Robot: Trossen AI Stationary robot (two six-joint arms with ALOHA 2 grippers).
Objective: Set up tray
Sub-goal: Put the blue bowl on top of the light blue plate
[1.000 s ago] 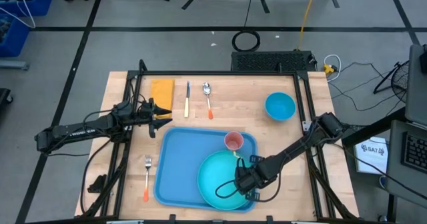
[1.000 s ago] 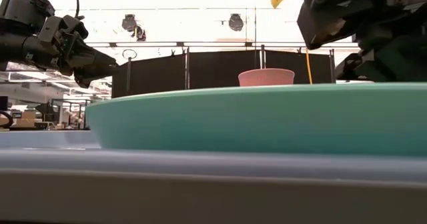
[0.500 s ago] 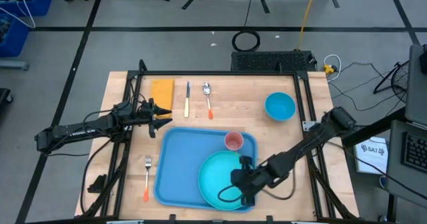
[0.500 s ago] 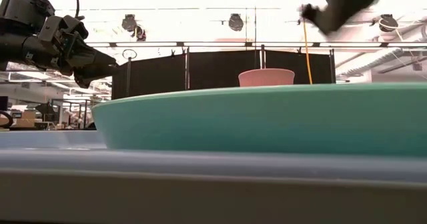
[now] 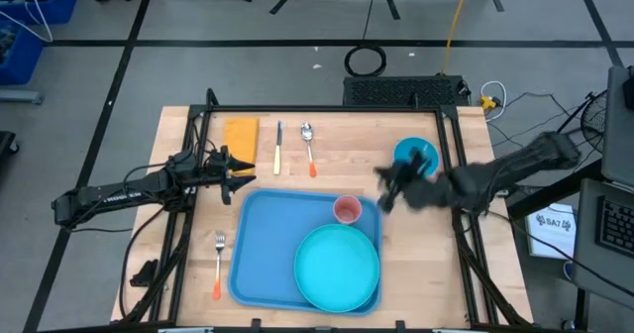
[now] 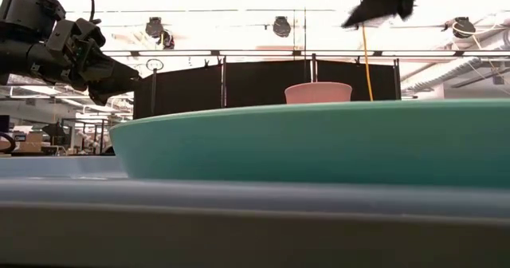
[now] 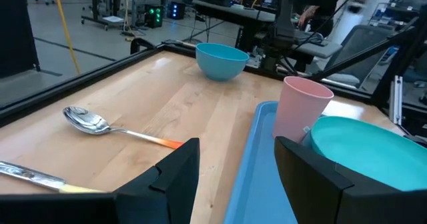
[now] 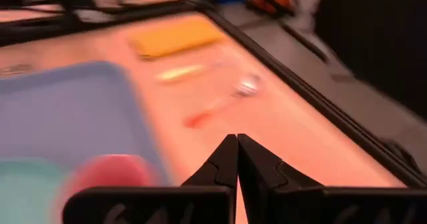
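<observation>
The blue tray lies flat on the wooden table. A turquoise plate sits in its near right part, and a pink cup stands upright in its far right corner. My left gripper hovers open just off the tray's far left corner; the left wrist view shows its fingers apart above the tray edge. My right gripper, blurred by motion, is in the air between the pink cup and the blue bowl. It is shut and holds nothing.
A yellow cloth, a knife and a spoon lie along the far side of the table. A fork lies left of the tray. The blue bowl stands far right. Black frame rails border the table.
My right gripper has left the plate's near right rim. It rose and swept fast toward the far right, ending near the blue bowl. The plate slid slightly to the right and stays flat on the tray. My left arm kept still.
</observation>
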